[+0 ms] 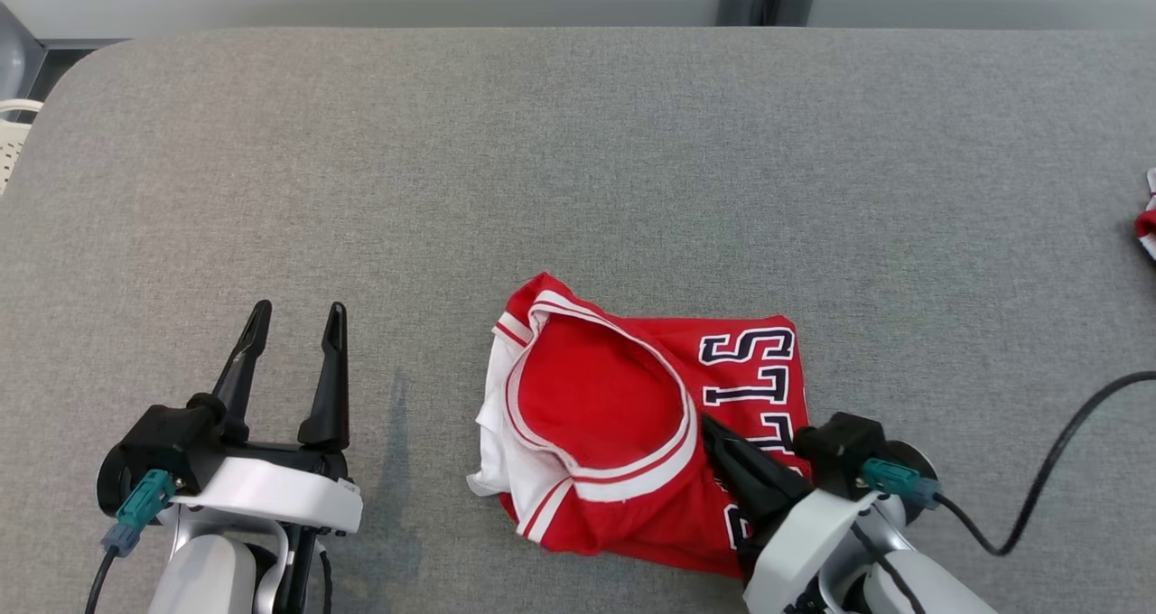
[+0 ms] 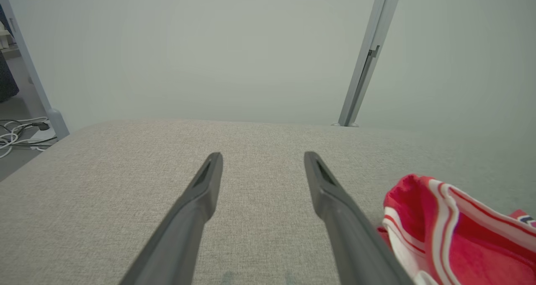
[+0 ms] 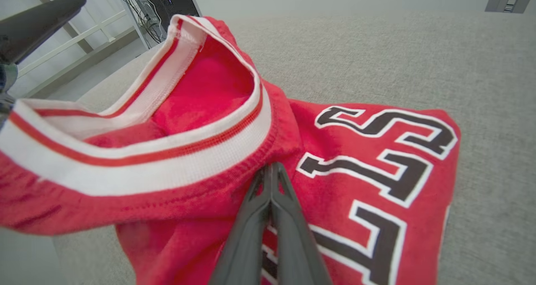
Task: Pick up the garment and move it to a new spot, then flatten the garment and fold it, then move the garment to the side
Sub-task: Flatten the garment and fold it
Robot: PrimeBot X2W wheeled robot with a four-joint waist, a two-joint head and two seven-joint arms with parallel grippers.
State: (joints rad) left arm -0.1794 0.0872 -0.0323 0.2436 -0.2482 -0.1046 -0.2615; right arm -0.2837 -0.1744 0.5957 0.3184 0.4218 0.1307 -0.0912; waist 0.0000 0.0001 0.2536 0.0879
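The right gripper [image 1: 709, 423] pinches the red garment [image 1: 596, 397] near the bottom middle. The left gripper [image 1: 300, 311] sits wide open at the lower left.

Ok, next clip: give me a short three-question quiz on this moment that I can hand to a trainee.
1. True or false: the left tool stands open and clear of the red jersey.
2. Where is the right tool shut on the jersey?
A. On a far corner by the lettering.
B. On red cloth just below the white trim band.
C. On the white lining at the jersey's left edge.
3. Fill the gap: the jersey's dark letters are outlined in ____.
Key: 1 true; 2 B; 3 white.
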